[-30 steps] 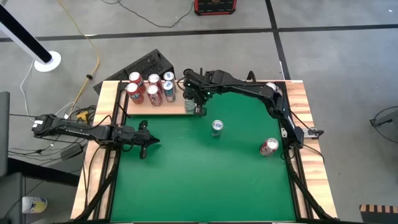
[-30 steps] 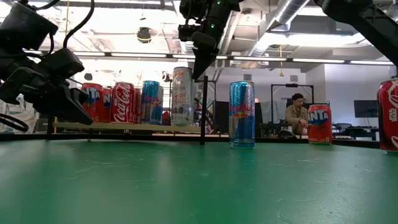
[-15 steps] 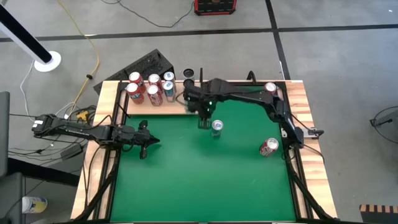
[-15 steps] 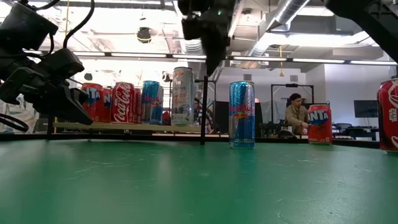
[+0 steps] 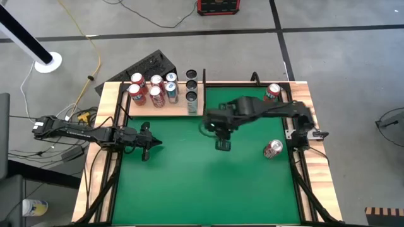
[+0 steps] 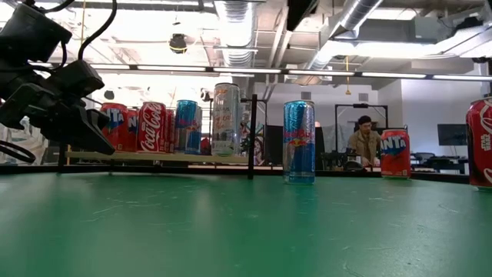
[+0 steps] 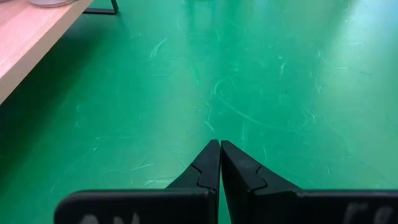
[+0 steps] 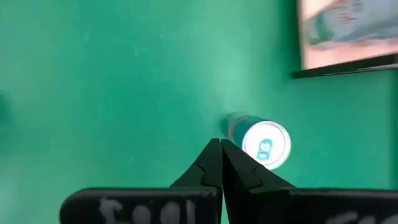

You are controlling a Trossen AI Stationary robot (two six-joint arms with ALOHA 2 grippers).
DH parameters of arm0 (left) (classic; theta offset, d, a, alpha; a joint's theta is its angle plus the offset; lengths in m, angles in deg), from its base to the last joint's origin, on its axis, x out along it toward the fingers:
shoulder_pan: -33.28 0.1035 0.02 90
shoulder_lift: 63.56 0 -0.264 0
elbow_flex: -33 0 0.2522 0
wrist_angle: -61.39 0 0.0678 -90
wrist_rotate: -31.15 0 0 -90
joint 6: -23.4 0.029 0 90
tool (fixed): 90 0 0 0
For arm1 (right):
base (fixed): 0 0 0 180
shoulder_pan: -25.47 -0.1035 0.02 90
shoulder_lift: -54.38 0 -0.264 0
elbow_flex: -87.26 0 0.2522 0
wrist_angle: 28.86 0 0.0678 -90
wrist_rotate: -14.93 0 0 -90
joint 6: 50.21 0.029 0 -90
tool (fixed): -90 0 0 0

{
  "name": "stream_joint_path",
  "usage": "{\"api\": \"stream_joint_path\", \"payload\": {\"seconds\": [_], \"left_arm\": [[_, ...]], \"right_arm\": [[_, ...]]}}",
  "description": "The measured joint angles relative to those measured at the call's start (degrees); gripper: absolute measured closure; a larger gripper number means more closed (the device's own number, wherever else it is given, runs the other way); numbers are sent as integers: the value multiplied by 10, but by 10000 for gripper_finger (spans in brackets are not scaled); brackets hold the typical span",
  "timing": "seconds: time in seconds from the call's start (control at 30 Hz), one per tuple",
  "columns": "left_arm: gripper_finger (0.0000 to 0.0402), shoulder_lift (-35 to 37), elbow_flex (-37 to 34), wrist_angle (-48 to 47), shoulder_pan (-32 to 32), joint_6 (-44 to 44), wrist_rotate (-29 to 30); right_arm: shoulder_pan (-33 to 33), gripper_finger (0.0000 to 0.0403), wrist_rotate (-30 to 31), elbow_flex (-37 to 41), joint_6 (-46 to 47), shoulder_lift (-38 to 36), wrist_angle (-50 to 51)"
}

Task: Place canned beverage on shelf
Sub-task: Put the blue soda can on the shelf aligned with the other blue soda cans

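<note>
A: Right gripper [image 8: 221,149], finger state?

B: Fingers pressed together, nothing between them. It hangs above the green felt tabletop [image 5: 208,183], looking straight down. The blue slim can [image 8: 264,144] stands upright just beside the fingertips in the right wrist view. In the high view that can is hidden under the right arm.

A: Take the shelf [image 5: 148,111] as reference. Where does the right gripper [image 5: 223,142] sit?

B: Off the shelf's right end and nearer the table's middle, well apart from the board. In the low view the blue slim can [image 6: 299,141] stands on the felt, to the right of the shelf [image 6: 154,156].

A: What is on the shelf?

B: A cluster of cans [image 5: 151,89] at its left end, red and blue ones, upright. Three tall slim cans stand one behind another at its right end. Low view confirms: nearest tall pale can [image 6: 225,119] upright on the board.

A: Left gripper [image 5: 146,151]?

B: Fingers [image 7: 211,167] closed tip to tip, empty. It rests low over the felt, in front of the shelf's left end.

A: Other loose cans?

B: A red can [image 5: 273,149] on the felt far right of the shelf, and an orange-red can [image 5: 272,92] at the table's far right corner, level with the shelf.
</note>
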Motion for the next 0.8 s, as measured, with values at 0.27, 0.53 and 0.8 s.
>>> {"api": "stream_joint_path", "payload": {"seconds": [0.27,0.53,0.8], "left_arm": [[402,0,0,0,0,0,0],[402,0,0,0,0,0,0],[402,0,0,0,0,0,0]], "right_arm": [[-33,357,81,236,65,-114,-183],[6,292,68,268,83,-114,-195],[43,140,71,268,73,-109,-193]]}}
